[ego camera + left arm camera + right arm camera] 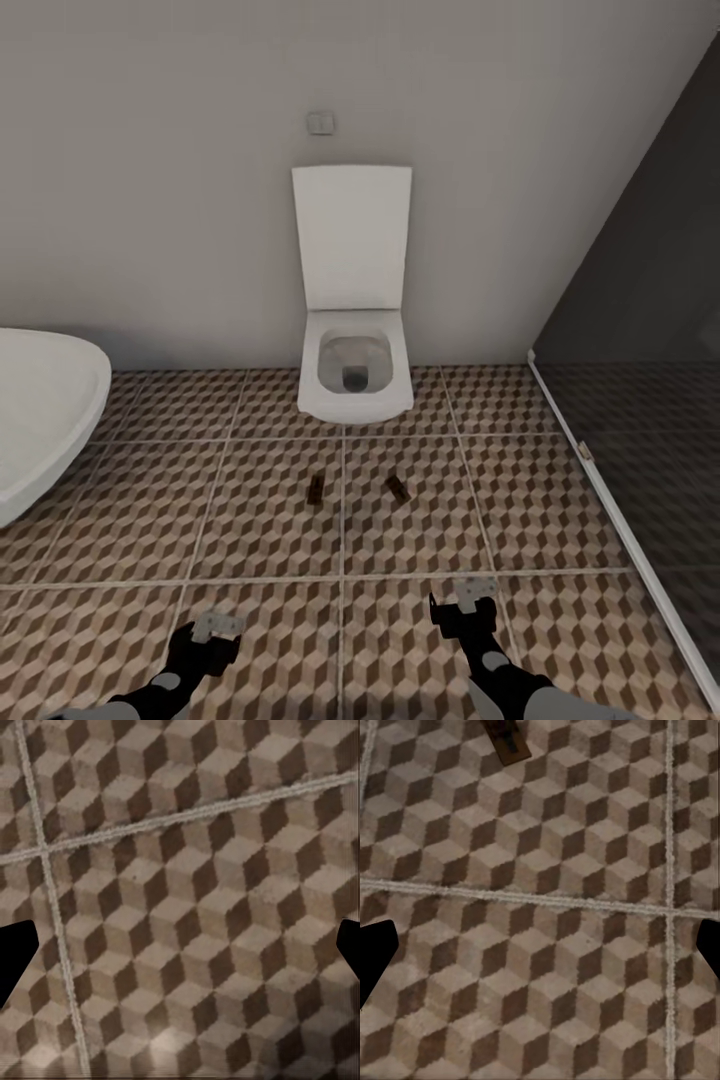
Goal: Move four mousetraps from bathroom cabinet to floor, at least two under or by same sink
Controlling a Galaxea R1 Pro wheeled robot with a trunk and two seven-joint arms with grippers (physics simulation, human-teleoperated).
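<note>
Left gripper (217,628): nearest, low over the bathroom floor (130,520); in the left wrist view its two dark fingers (15,960) stand at opposite edges of the picture with bare patterned tile between them, so they are spread wide and grasp nothing.
Right gripper (472,592): also low over the tiles; in the right wrist view the fingers (373,956) are likewise far apart, released, touching nothing.
Mousetraps on the floor: two lie ahead of the grippers, in front of the toilet (354,375); the left mousetrap (316,490) and the right mousetrap (397,487) are near each other but apart, one on each side of a grout line. The right wrist view catches a corner of a trap (506,739) beyond the open fingers.
Sink (45,420): white basin at the left, well apart from both traps.
Progress: I judge about half done; two of four traps rest on the tiled floor.
Left to do: two more traps to fetch from the cabinet, and, as I judge it, at least two must end up under or right beside the sink, which neither visible trap is.
</note>
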